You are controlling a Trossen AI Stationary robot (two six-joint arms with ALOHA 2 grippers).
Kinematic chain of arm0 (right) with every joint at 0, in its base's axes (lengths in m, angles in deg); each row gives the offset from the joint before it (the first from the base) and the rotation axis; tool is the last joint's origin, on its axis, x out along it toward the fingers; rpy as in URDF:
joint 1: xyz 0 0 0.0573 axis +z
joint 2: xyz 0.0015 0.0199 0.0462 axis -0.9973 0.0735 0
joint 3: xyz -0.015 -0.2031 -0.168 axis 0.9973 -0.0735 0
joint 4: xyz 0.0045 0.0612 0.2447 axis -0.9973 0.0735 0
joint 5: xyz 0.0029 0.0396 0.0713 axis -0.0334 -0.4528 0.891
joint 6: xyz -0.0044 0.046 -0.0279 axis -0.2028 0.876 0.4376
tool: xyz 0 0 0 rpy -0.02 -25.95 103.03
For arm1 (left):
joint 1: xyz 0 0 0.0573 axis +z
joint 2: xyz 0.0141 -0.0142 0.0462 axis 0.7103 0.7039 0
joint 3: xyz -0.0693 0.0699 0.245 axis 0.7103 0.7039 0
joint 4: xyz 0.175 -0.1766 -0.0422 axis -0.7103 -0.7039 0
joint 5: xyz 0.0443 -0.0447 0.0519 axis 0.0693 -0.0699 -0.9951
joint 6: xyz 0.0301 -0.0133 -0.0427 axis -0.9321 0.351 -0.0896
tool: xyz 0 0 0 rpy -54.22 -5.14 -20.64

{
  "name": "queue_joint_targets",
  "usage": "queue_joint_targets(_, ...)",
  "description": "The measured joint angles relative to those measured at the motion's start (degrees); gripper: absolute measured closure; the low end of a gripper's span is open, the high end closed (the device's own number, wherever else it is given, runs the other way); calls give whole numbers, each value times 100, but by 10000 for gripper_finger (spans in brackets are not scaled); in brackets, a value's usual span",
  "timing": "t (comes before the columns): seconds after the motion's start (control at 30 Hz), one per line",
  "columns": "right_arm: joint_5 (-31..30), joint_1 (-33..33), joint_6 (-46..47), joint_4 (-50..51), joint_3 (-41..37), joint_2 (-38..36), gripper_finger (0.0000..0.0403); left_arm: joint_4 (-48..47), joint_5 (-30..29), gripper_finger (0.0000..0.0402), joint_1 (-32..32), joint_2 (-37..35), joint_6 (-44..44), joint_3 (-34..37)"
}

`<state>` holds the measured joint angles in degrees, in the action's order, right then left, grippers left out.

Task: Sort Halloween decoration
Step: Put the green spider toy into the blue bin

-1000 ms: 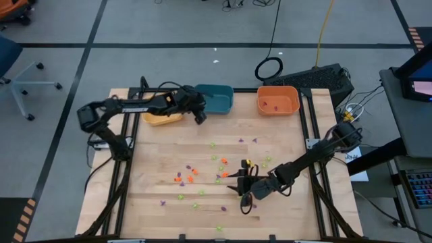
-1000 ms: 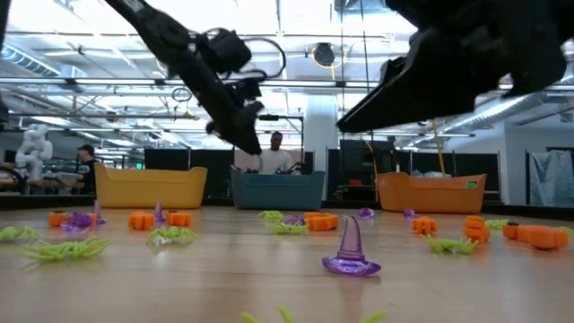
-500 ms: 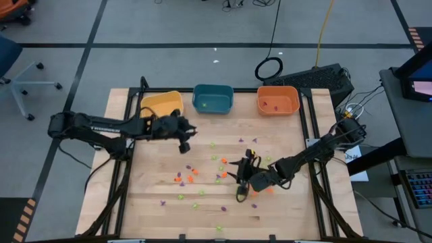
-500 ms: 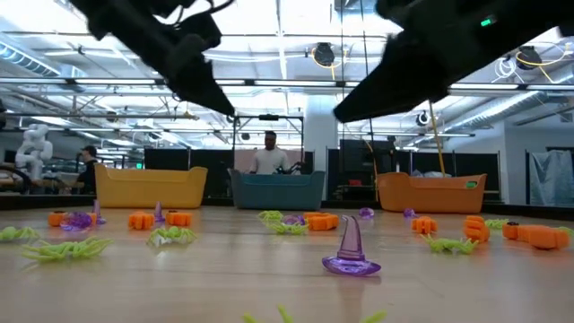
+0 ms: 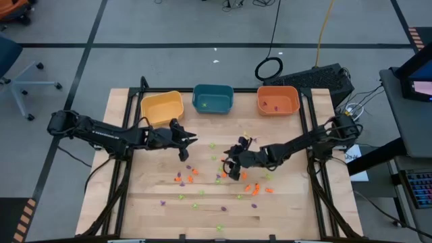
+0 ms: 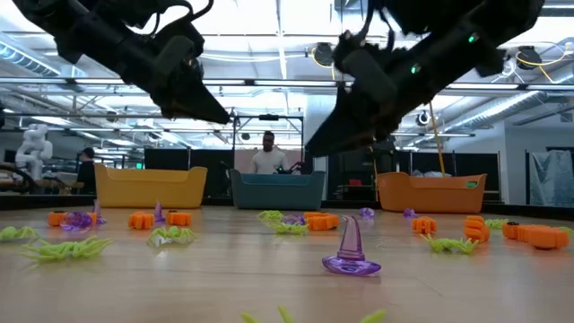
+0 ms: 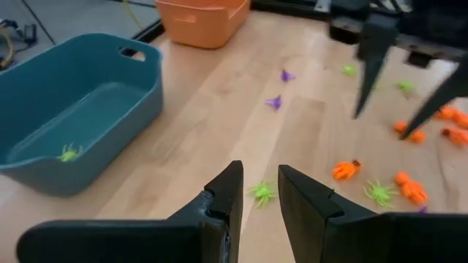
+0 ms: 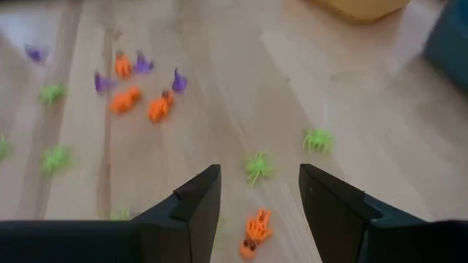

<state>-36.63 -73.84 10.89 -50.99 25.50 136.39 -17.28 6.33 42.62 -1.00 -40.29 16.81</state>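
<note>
High view: left gripper [image 5: 189, 142] and right gripper [image 5: 233, 162] hover over scattered trinkets [image 5: 185, 177], both jaws parted, holding nothing.

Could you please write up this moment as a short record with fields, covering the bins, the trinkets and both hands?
bins: yellow bin, teal bin, orange bin, in a row along the table's far edge
teal bin contents: one green spider
loose trinkets: orange, green and purple pieces scattered over the table middle
left hand: above the table in front of the yellow bin, fingers apart, nothing between them
right hand: above the trinkets at mid-table, fingers apart, empty
nearest to left hand: green spider on the wood
</note>
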Motion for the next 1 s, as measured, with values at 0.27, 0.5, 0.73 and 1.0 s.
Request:
queue_joint_targets(0.27, 908, -449, -88, -669, 11, 563, 229, -18, -81, 314, -495, 101, 12, 37)
queue_joint_targets(0.5, 913, -437, -323, -710, 434, 1161, 221, 120, -171, 314, -650, 186, -182, 37)
queue_joint_targets(0.73, 749, -389, -98, -81, 1087, 1705, 223, 275, -169, 314, -657, 186, -175, 35)
queue_joint_targets(1.0, 165, -288, -188, 576, 1259, 1707, 224, 285, -169, 314, -727, 186, -186, 35)
